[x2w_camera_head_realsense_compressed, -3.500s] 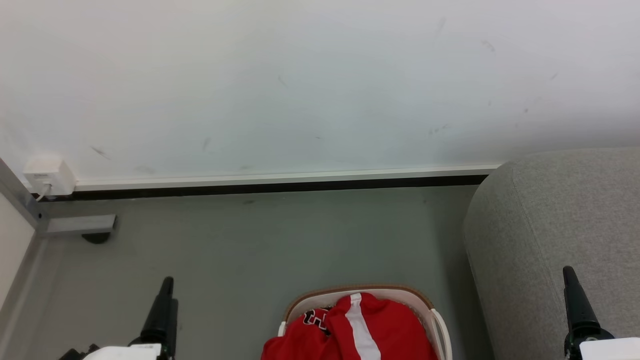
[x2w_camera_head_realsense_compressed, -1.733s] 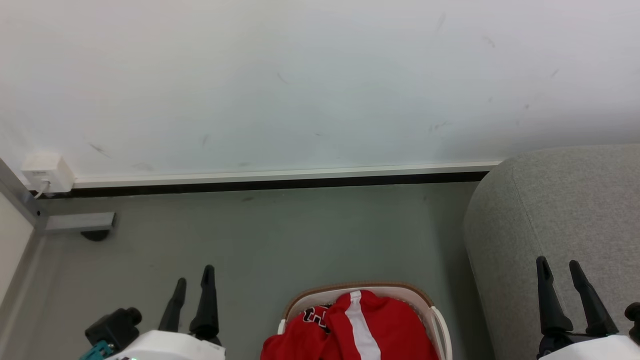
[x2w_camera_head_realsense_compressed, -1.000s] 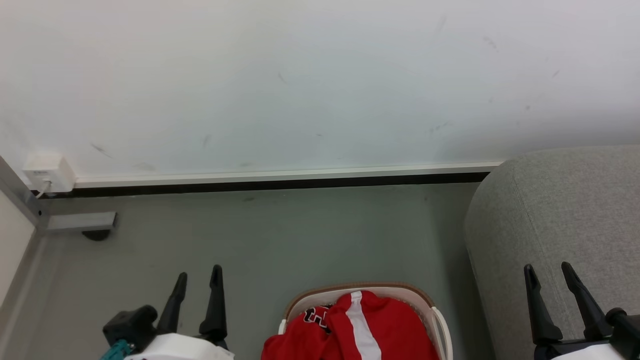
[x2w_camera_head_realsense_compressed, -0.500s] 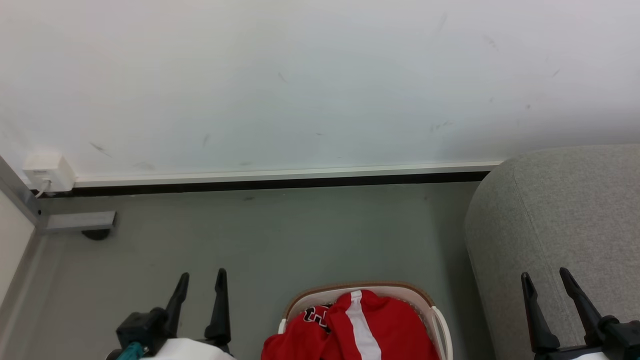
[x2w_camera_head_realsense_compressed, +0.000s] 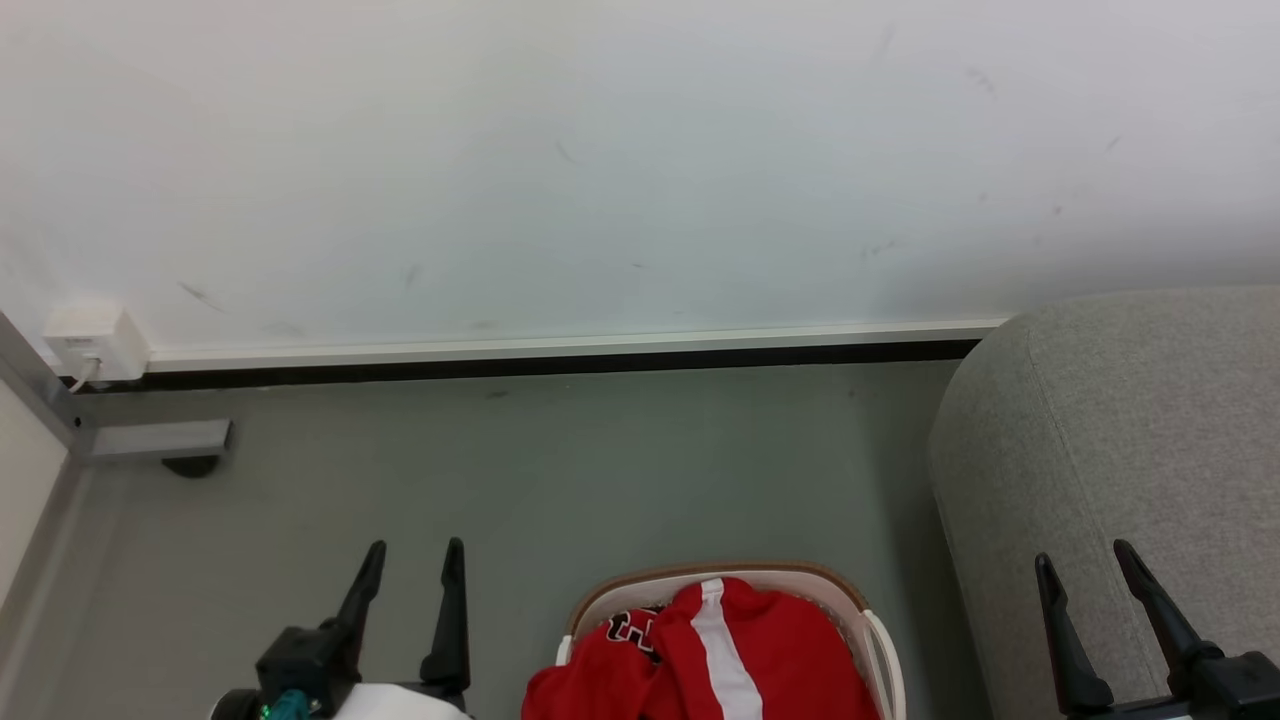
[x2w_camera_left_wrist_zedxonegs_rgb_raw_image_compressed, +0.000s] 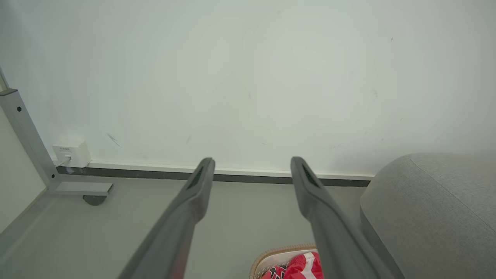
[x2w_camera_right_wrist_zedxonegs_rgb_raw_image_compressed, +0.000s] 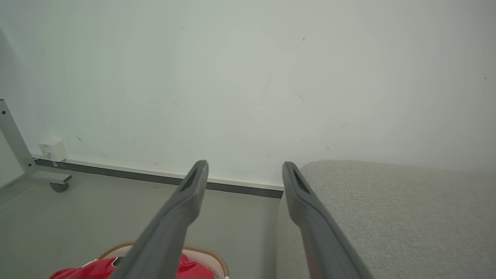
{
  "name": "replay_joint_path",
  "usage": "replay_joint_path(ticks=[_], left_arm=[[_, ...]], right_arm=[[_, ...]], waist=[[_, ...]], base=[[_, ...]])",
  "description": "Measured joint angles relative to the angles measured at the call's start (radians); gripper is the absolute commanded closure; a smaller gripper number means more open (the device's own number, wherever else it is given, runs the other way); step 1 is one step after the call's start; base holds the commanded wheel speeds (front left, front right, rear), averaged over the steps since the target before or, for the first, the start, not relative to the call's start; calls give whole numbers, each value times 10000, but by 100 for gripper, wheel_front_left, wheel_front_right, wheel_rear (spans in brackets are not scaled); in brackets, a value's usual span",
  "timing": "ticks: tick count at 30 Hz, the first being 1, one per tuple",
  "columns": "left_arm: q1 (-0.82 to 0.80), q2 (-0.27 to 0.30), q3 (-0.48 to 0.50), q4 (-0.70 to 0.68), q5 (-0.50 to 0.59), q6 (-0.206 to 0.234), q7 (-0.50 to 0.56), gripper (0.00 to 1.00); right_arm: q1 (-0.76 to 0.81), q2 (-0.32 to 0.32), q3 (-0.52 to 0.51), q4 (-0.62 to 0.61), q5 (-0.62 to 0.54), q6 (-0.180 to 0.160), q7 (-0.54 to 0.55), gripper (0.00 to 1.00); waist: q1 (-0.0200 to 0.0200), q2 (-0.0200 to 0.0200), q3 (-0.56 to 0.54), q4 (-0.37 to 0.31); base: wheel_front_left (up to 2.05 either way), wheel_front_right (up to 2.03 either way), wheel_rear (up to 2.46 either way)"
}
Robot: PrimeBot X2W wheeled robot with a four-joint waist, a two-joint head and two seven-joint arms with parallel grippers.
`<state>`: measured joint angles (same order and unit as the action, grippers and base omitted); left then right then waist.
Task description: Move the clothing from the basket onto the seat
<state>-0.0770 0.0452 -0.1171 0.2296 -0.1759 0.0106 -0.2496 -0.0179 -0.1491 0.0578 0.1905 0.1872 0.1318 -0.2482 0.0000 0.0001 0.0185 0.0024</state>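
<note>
- Clothing [x2w_camera_head_realsense_compressed: 700, 660]: head view. Bright red, with a white stripe and black-and-white lettering. Heaped in the basket [x2w_camera_head_realsense_compressed: 722, 573] at bottom centre and bulging above its tan rim. The basket stands on the grey floor [x2w_camera_head_realsense_compressed: 600, 470].
- Seat [x2w_camera_head_realsense_compressed: 1130, 430]: light grey fabric, at right, just beside the basket with a narrow strip of floor between them.
- Left gripper [x2w_camera_head_realsense_compressed: 415, 548]: lower left, over the floor beside the basket. Fingers apart and empty, clear of the cloth.
- Right gripper [x2w_camera_head_realsense_compressed: 1082, 555]: lower right, in front of the seat's side. Fingers apart and empty.
- Background: white wall [x2w_camera_head_realsense_compressed: 600, 150] with baseboard [x2w_camera_head_realsense_compressed: 560, 355]. Socket box [x2w_camera_head_realsense_compressed: 95, 340] at far left, metal frame foot [x2w_camera_head_realsense_compressed: 150, 440] below it.
- Left wrist view: both fingers spread wide, tips pointing towards the baseboard. The basket rim and a scrap of red cloth show at the bottom edge by the right-hand finger. The seat is at right.
- Right wrist view: fingers spread wide. The basket with its red cloth sits at bottom left, partly behind the left-hand finger. The seat is at lower right, and the right-hand finger crosses in front of its corner.
</note>
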Motion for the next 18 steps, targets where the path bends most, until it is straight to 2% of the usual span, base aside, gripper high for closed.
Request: replay_joint_path(ticks=[7,18], left_arm=[[0,8,-40,13,462,4,-140,0],[-116,17,-94,224,479,-180,-146,0]], right_arm=[[-1,52,-21,-6,-276,0,-144,0],[-231,265,-61,-151,-81,0,-150,0]], waist=[[0,0,55,-33],[0,0,375,-324]], base=[[0,0,0],[0,0,0]])
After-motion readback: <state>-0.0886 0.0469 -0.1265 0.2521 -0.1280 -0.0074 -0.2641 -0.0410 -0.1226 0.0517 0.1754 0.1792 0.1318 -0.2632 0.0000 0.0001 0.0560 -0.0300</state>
